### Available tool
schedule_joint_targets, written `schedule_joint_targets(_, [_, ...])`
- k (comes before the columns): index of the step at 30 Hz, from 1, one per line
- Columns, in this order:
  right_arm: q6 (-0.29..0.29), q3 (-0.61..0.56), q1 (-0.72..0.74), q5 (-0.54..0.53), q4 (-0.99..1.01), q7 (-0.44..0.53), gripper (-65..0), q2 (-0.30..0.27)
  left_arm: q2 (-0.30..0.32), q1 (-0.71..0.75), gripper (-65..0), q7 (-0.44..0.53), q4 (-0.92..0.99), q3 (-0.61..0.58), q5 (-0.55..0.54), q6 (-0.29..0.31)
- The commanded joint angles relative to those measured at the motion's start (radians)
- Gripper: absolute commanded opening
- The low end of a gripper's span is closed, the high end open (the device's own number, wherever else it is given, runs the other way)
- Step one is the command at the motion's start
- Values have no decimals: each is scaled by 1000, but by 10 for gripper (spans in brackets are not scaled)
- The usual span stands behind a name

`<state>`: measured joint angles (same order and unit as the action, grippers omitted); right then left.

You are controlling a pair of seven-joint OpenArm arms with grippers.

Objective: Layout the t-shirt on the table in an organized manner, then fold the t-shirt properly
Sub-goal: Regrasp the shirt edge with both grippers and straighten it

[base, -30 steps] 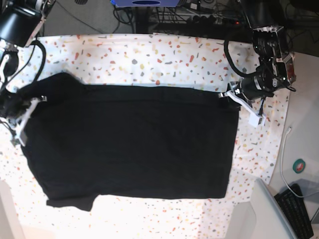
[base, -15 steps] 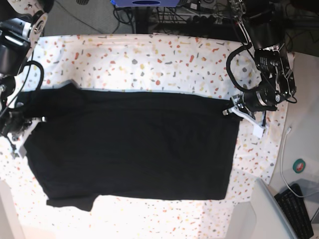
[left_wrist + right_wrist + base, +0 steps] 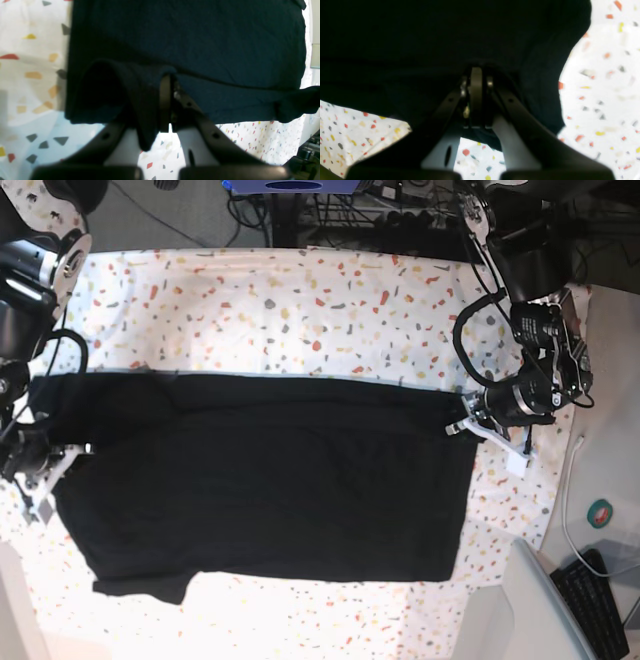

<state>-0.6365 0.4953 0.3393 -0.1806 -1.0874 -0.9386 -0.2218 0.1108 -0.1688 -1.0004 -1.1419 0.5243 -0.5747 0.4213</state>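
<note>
Left gripper (image 3: 167, 82) clamped tight on a bunched fold of the black t-shirt (image 3: 190, 42), jaws pressed together with the hem draped over one finger; cloth spreading flat ahead of the fingertips and speckled table (image 3: 27, 62) showing beside and beneath it. Right gripper (image 3: 476, 75) likewise pinched shut on the t-shirt's edge, dark cloth filling everything ahead of its tips and hanging down past both fingers. From the base view, t-shirt (image 3: 270, 475) stretched wide across the table (image 3: 300, 300) between left gripper (image 3: 470, 420) and right gripper (image 3: 60, 452), one at each end of the far fold line.
</note>
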Motion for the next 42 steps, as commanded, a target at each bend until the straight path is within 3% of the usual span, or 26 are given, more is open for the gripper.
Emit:
schedule_joint_targets(1, [2, 1, 27, -12, -4, 25, -650, -29, 11, -31, -650, 12, -8, 1, -15, 6])
schedule_joint_targets(12, [2, 1, 39, -12, 69, 111, -650, -38, 13, -85, -650, 16, 21, -3, -14, 3])
schedule_joint_targets(17, [2, 1, 40, -12, 69, 120, -650, -37, 13, -85, -650, 51, 21, -10, -14, -68])
schedule_joint_targets(25, [2, 9, 40, -12, 65, 114, -650, -37, 13, -84, -650, 97, 21, -11, -17, -78])
schedule_joint_targets(26, [2, 10, 40, -13, 63, 115, -608, -37, 13, -85, -650, 97, 21, -11, -17, -78])
schedule_joint_targets(27, [2, 12, 40, -13, 63, 119, -539, -37, 13, -85, -622, 99, 21, -11, -18, -78])
schedule_joint_targets(30, [-1, 39, 39, -18, 59, 122, -365, -34, 13, -85, -299, 102, 18, 0, -20, -78])
schedule_joint_targets(31, [-4, 75, 36, -18, 45, 122, -329, -31, 13, -85, -196, 107, 16, 1, -20, -74])
schedule_joint_targets(33, [-7, 153, 33, -18, 3, 122, -317, -8, 11, -85, -39, 151, 12, 1, -21, -74])
schedule_joint_targets(34, [-9, 182, 24, -18, -24, 120, -315, 5, 11, -85, 0, 180, 15, 1, -21, -72])
schedule_joint_targets(39, [-9, 191, -102, -18, -264, 95, -314, 48, 10, -73, 0, 213, 6, 0, -29, -71])
schedule_joint_targets(42, [-9, 210, -217, -46, -440, 85, -311, 95, 22, 36, 0, 206, -45, 1, -112, -68])
